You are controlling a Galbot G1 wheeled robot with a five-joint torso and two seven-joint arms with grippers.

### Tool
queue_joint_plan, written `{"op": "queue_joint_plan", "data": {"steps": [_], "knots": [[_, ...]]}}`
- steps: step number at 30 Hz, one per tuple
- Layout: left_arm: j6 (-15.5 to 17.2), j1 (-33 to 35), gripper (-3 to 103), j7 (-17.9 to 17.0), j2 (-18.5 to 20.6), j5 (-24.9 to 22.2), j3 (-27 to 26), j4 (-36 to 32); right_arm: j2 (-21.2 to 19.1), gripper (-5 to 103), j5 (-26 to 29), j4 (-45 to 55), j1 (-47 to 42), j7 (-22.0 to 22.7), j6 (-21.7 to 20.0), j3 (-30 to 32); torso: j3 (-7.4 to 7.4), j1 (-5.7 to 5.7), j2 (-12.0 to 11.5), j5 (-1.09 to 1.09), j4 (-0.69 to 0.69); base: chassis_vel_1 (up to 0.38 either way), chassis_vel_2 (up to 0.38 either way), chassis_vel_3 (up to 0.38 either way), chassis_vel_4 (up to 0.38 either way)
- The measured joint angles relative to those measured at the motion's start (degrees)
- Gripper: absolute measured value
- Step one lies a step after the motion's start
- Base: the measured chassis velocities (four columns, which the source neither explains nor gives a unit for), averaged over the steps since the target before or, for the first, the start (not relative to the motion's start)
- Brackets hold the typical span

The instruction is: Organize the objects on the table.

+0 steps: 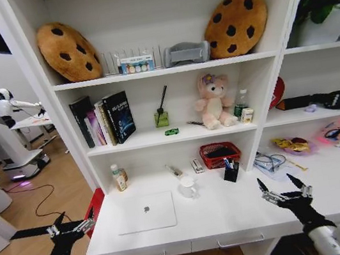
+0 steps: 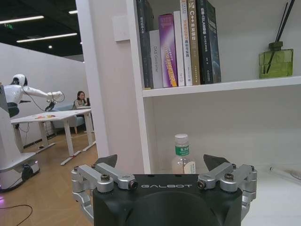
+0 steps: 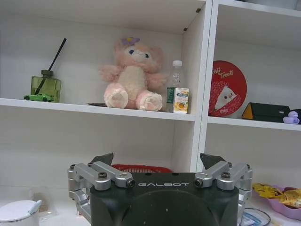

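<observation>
Both grippers hover spread wide and empty before the white desk (image 1: 247, 209): left gripper (image 1: 69, 229) off its left end, right gripper (image 1: 285, 192) over its front edge, well apart from the closed silver laptop (image 1: 146, 212)

- The left gripper (image 1: 71, 226) has a black body, silver metal linkage bars and dark pointed fingertips (image 2: 107, 160).
- Behind the jaws, its arm runs from a black wrist into a silver-grey rounded sleeve.
- The right gripper (image 1: 283, 188) is built the same: black palm block, silver links, black triangular fingertips (image 3: 104, 158).
- Just behind each pair of jaws, the black housing carries the word "GALBOT" in pale letters.
- Dark round screws sit in the silver link joints on either side of that marking.
- More silver brackets with small bolts flank the housing at its outer edges.
</observation>
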Motion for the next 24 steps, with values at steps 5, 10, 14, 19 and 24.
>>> {"op": "queue_joint_plan", "data": {"steps": [5, 10, 14, 19, 24], "knots": [[0.0, 0.0, 100, 0.0, 0.0, 0.0, 0.0, 0.0, 0.0, 100, 0.0, 0.0, 0.0, 0.0, 0.0, 0.0, 0.0, 0.01, 0.0, -0.01, 0.0, 0.022, -0.003, -0.031, 0.011], [0.0, 0.0, 100, 0.0, 0.0, 0.0, 0.0, 0.0, 0.0, 100, 0.0, 0.0, 0.0, 0.0, 0.0, 0.0, 0.0, 0.01, -0.01, 0.0, 0.0, 0.071, -0.068, -0.104, 0.079], [0.0, 0.0, 100, 0.0, 0.0, 0.0, 0.0, 0.0, 0.0, 100, 0.0, 0.0, 0.0, 0.0, 0.0, 0.0, 0.0, 0.01, -0.01, 0.0, 0.0, 0.149, -0.155, -0.154, 0.175], [0.0, 0.0, 100, 0.01, 0.0, 0.0, 0.0, 0.0, 0.0, 100, 0.0, 0.0, 0.0, 0.0, 0.0, 0.0, -0.01, 0.0, 0.0, -0.03, 0.01, 0.206, -0.22, -0.212, 0.225], [0.0, 0.0, 100, 0.01, 0.0, 0.0, 0.0, 0.0, 0.0, 100, 0.0, 0.0, 0.01, 0.01, 0.0, 0.0, -0.01, 0.01, -0.01, 0.01, 0.0, 0.271, -0.271, -0.281, 0.276]]}}
